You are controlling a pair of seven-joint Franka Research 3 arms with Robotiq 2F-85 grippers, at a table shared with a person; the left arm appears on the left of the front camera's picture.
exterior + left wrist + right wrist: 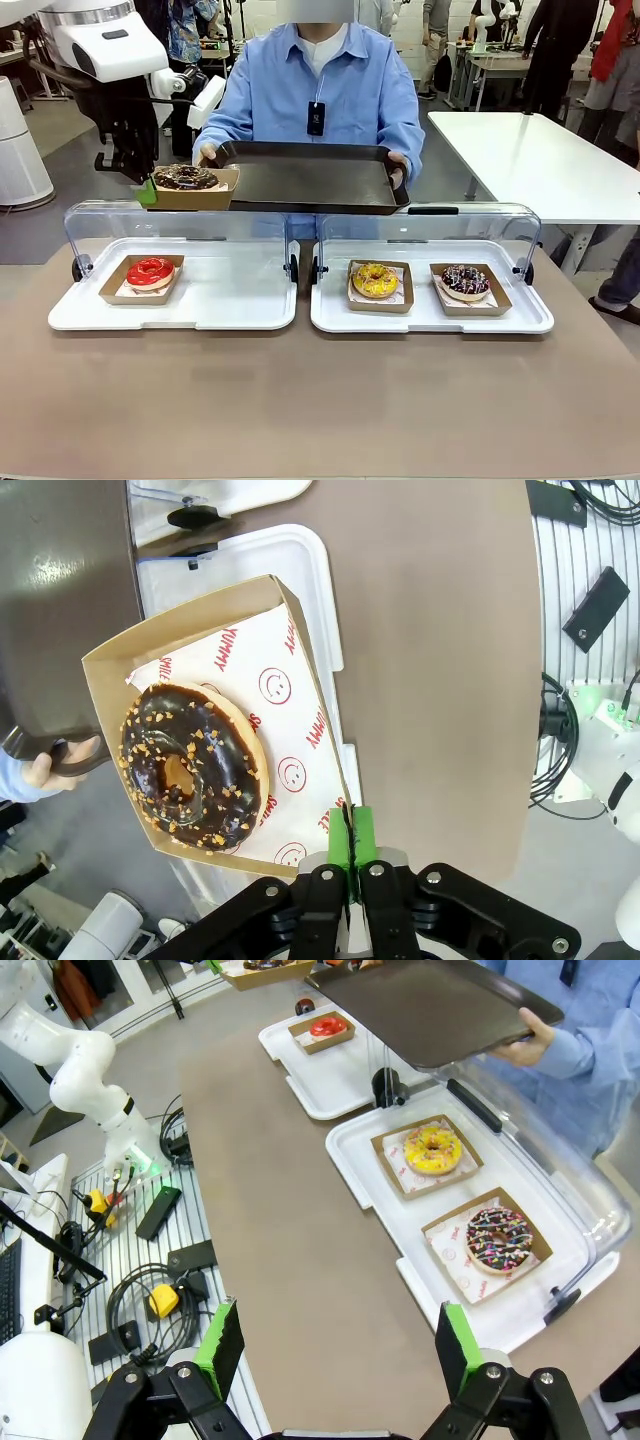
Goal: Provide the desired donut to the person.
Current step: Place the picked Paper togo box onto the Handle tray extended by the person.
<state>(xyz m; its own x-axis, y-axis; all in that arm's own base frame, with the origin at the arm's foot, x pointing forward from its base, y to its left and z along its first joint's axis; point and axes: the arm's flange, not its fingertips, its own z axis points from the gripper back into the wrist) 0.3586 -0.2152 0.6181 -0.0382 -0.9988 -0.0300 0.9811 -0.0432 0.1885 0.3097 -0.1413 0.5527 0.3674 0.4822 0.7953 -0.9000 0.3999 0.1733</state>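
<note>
Left gripper (352, 832): clamped on wall of brown cardboard box (180, 630) | chocolate-glazed, nut-crumbed ring donut (190, 765): just ahead of jaws | handling: hold level, set on dark rectangular serving tray (310, 185) held by person (270, 100) | right gripper (340, 1350): apart.

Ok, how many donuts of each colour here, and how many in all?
Red donut: 1
Yellow donut: 1
Chocolate donuts: 2, the nut-topped one and the sprinkled one
Total: 4
</note>
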